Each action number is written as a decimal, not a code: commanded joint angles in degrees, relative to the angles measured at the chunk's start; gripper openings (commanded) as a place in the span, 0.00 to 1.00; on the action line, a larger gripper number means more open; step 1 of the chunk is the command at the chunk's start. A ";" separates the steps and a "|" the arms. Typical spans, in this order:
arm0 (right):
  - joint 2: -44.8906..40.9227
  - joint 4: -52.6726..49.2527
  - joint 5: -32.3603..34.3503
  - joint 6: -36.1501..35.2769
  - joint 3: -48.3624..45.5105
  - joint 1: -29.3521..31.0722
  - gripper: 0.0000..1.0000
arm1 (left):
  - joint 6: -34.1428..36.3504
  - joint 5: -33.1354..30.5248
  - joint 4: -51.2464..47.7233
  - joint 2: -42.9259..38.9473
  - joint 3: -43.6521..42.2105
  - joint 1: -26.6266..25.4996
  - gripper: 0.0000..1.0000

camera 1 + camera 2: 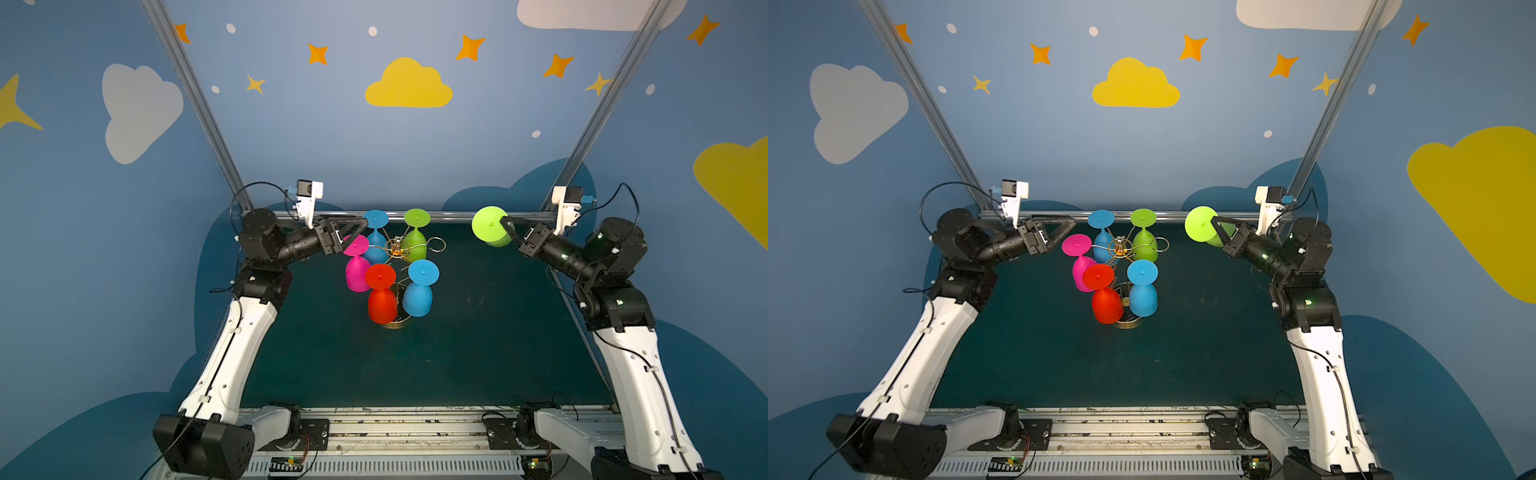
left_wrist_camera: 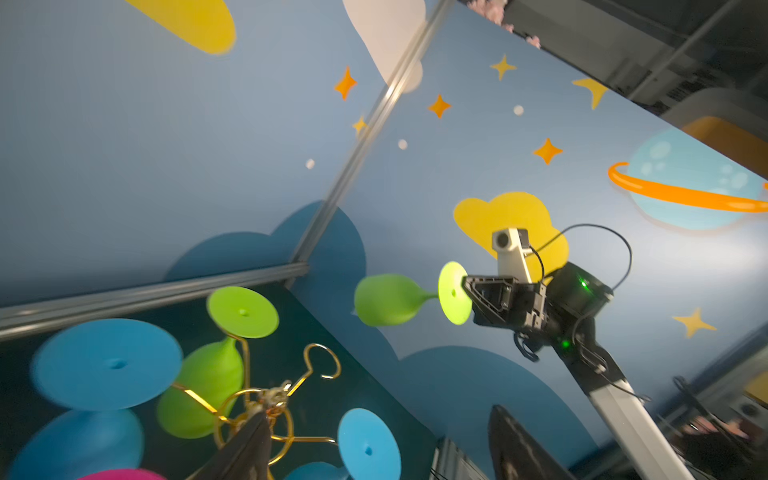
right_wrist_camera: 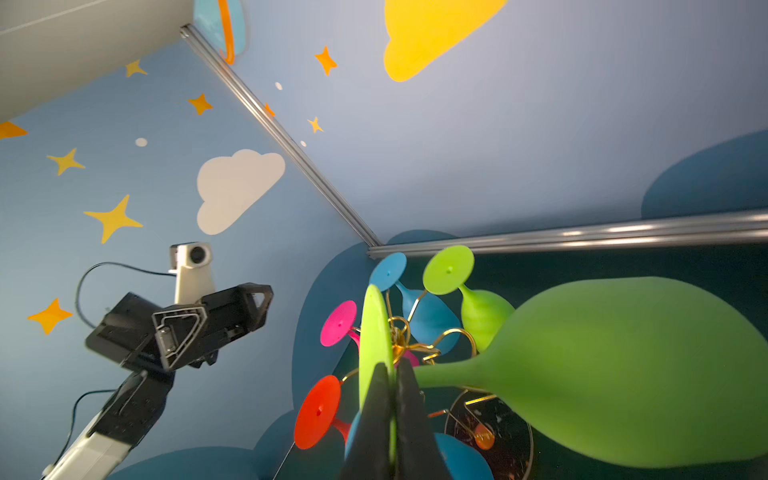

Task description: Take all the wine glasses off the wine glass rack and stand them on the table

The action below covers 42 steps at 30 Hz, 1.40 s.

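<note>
The wine glass rack (image 1: 397, 248) on the bench (image 1: 478, 353) holds five: two blue glasses (image 1: 417, 297) (image 1: 375, 245), one green glass (image 1: 415, 245), one pink glass (image 1: 356, 278), one red glass (image 1: 381, 305). A sixth, the lime wine glass (image 1: 488, 226), is off the rack to its right, its foot pinched by the right gripper (image 1: 504, 224). The left gripper (image 1: 357, 232) is spread.

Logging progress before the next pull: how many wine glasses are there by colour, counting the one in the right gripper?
Blue: 2 (rear blue glass, front blue glass)
Green: 2 (racked green glass, held green glass in the right gripper)
Pink: 1 (pink glass)
Red: 1 (red glass)
Total: 6
</note>
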 commanded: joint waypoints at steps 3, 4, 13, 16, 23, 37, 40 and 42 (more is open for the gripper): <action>3.04 -1.78 -2.31 -6.65 4.66 5.38 0.00 | -1.58 7.47 1.78 5.25 7.17 -7.22 0.77; 3.57 -2.00 -2.32 -7.48 5.48 6.73 0.00 | -1.62 7.46 1.92 6.14 8.14 -8.49 0.76; 7.14 -1.63 -2.65 -9.01 8.04 14.44 0.00 | -5.68 8.61 7.55 12.62 12.23 -15.37 0.72; 7.60 -0.50 -3.17 -8.39 7.72 16.18 0.00 | -5.85 8.08 8.15 14.06 12.93 -16.39 0.70; 8.30 0.51 -3.15 -7.77 7.41 18.62 0.00 | -7.61 7.67 10.93 16.20 13.29 -17.51 0.64; 9.89 2.20 -2.30 -7.07 7.10 19.47 0.00 | -13.85 8.24 17.60 17.28 13.23 -18.41 0.10; 9.98 1.41 -1.92 -7.60 7.71 19.38 0.00 | -16.36 8.03 19.66 17.38 13.55 -18.33 0.03; 9.66 -0.16 -0.81 -8.88 8.20 19.33 0.11 | -17.93 7.46 20.32 17.53 14.07 -18.33 0.03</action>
